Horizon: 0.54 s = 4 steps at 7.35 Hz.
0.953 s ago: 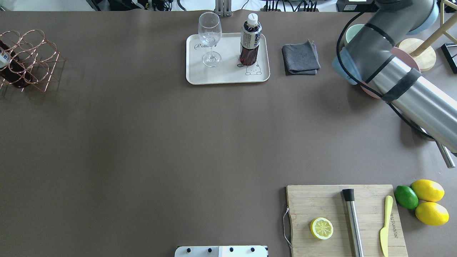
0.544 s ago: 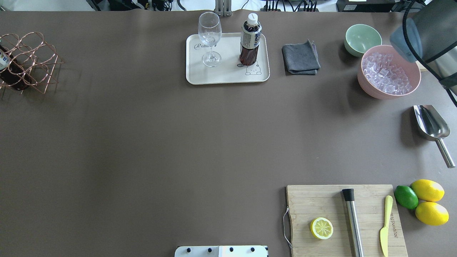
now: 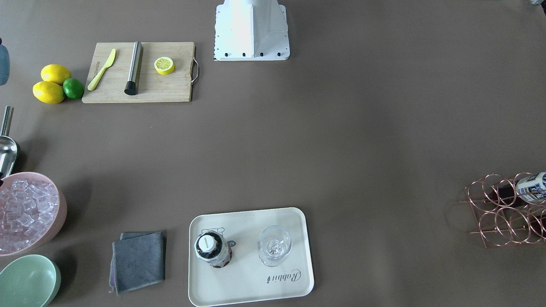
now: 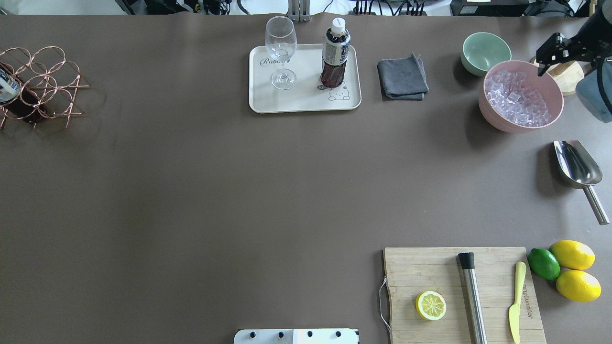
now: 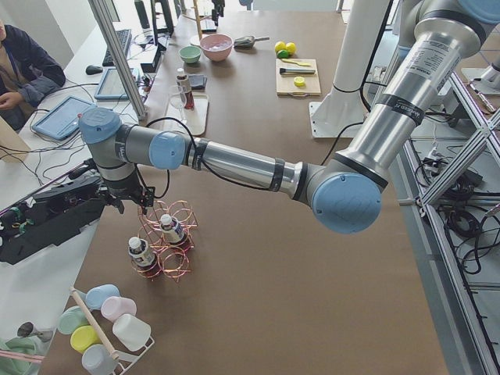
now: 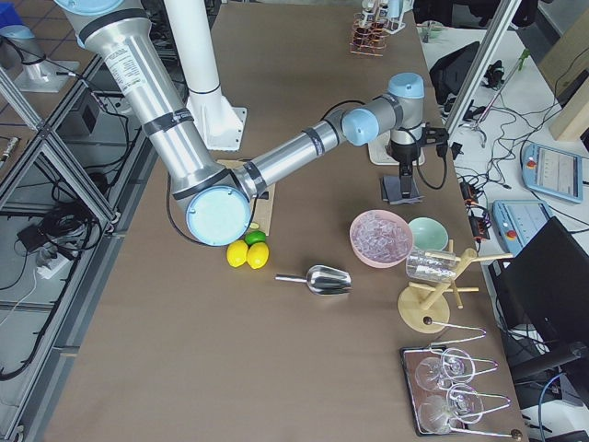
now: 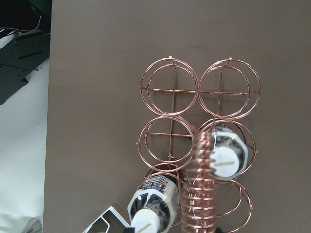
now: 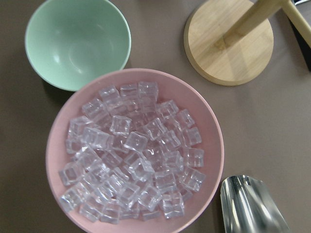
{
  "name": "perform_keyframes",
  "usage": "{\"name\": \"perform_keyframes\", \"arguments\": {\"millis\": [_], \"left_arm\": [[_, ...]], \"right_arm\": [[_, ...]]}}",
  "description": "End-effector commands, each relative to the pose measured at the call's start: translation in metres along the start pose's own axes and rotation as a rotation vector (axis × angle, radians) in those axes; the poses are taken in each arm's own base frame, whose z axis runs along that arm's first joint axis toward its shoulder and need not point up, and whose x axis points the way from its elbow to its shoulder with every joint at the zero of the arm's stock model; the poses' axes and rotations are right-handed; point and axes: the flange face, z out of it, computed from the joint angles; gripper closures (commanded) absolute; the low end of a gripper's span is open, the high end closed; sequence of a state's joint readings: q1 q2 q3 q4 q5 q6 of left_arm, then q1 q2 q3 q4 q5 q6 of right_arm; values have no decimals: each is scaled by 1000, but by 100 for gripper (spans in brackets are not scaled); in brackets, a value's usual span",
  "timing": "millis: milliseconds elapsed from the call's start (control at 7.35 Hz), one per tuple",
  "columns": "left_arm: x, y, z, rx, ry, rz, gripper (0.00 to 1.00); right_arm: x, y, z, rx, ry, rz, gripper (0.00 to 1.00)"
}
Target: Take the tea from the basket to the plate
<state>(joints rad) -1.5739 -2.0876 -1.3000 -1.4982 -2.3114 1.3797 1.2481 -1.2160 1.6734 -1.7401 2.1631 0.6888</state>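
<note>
Item 1, left arm (image 5: pixel 234 160): stretched low from the base out to the left end of the desk (image 4: pixel 191 191), wrist turned straight down. The left gripper (image 5: pixel 125 201) hangs just over the basket (image 4: pixel 45 83), a copper wire rack. Its fingers are about half open, holding nothing; I cannot tell whether they are moving.

Item 2, two tea bottles: one (image 7: pixel 221 160) and its neighbour (image 7: pixel 150 208) sit in diagonally opposite rings. Their long axes run through the rings, white caps toward the wrist above.

Item 3, plate (image 4: pixel 306 102): mid-desk, at the edge away from the robot. The third tea bottle (image 4: pixel 334 52) stands upright on it, cap up, beside the bear drawing. A wine glass (image 4: pixel 281 50) stands alongside, not touching.

Item 4, right arm (image 6: pixel 294 152): extended to the right end. The right gripper (image 4: pixel 547 57) hovers by the pink ice bowl (image 4: pixel 519 126). Its fingers are fully open.
</note>
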Motion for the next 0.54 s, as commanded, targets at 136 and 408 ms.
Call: {"name": "perform_keyframes", "arguments": {"millis": [136, 408], "left_arm": [[1, -4, -5, 5, 1, -16, 2], [13, -6, -12, 85, 45, -135, 2]], "right_arm": [[148, 70, 55, -133, 3, -148, 0], [245, 79, 83, -146, -105, -134, 0]]}}
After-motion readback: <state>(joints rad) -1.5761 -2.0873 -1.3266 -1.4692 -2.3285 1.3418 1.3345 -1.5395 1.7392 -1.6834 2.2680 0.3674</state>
